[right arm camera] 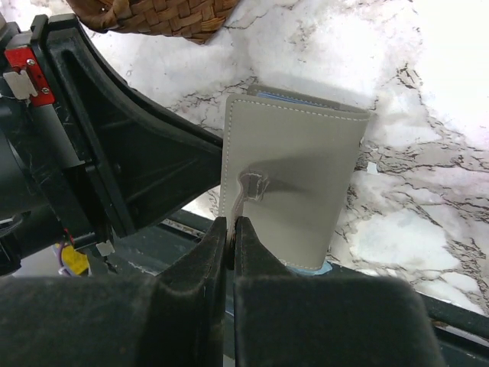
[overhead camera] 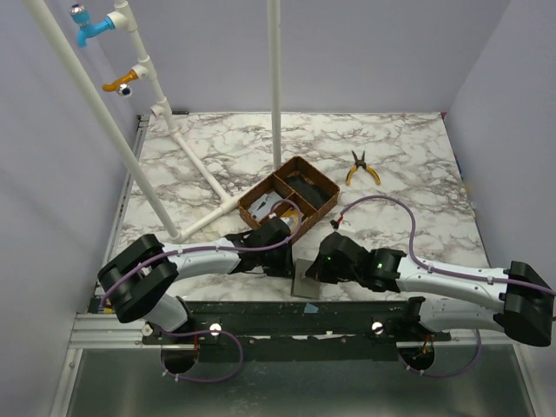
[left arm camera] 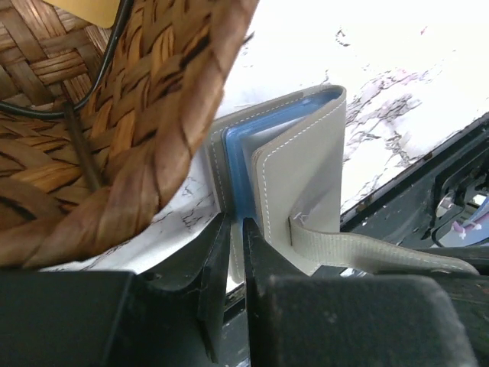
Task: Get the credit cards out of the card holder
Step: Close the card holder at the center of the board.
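Note:
The card holder, a small grey folding wallet with a pale blue inside, stands part-open at the table's front edge. In the left wrist view the card holder shows its blue lining, and a grey strap runs off to the right. My left gripper is shut on the lower edge of its left flap. My right gripper is shut on the strap in front of the card holder's outer cover. Both grippers meet at the wallet. A gold card shows in the woven tray.
A brown woven three-compartment tray stands just behind the wallet, close to my left gripper. Yellow-handled pliers lie at the back right. White pipes cross the left half of the table. The table's dark front rail is directly below the wallet.

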Controlling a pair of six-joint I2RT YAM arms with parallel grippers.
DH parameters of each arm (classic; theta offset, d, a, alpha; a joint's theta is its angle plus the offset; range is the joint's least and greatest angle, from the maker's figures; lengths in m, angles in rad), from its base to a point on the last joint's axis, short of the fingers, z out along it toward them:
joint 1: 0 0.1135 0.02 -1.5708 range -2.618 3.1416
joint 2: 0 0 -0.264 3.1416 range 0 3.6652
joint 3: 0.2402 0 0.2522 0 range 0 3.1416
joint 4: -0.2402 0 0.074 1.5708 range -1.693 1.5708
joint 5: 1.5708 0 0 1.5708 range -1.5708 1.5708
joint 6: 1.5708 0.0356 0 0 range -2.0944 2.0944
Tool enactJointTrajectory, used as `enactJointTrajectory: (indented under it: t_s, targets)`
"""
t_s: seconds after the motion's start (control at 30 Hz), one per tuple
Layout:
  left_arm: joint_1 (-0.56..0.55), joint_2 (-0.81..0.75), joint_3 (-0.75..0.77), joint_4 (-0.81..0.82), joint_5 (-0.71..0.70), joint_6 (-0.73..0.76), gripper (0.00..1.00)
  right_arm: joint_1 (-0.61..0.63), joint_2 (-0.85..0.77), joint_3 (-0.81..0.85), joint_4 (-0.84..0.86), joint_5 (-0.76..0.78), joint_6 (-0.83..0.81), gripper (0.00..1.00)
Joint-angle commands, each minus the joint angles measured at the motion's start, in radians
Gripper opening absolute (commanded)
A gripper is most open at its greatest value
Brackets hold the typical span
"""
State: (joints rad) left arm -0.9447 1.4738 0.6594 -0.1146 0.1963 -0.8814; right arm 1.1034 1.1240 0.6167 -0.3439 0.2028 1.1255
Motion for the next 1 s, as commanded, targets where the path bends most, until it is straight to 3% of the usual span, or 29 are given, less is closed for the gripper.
enactJointTrajectory:
  t_s: [0.0, 0.17, 0.57, 0.97]
  targets:
    - [-0.006, 0.001, 0.039, -0.017, 0.014, 0.019, 0.14, 0.012, -0.005, 0.028, -0.045, 0.061, 0.028, 0.01]
    - [-0.006, -0.093, 0.016, -0.093, -0.032, 0.019, 0.15, 0.013, 0.039, 0.06, -0.044, 0.073, 0.015, 0.02]
    - [-0.003, -0.349, -0.007, -0.323, -0.177, 0.014, 0.21, 0.012, 0.145, 0.149, -0.008, 0.059, -0.047, 0.14]
    - [0.057, -0.462, -0.039, -0.405, -0.216, 0.019, 0.21, 0.092, 0.355, 0.307, -0.048, 0.047, -0.123, 0.15]
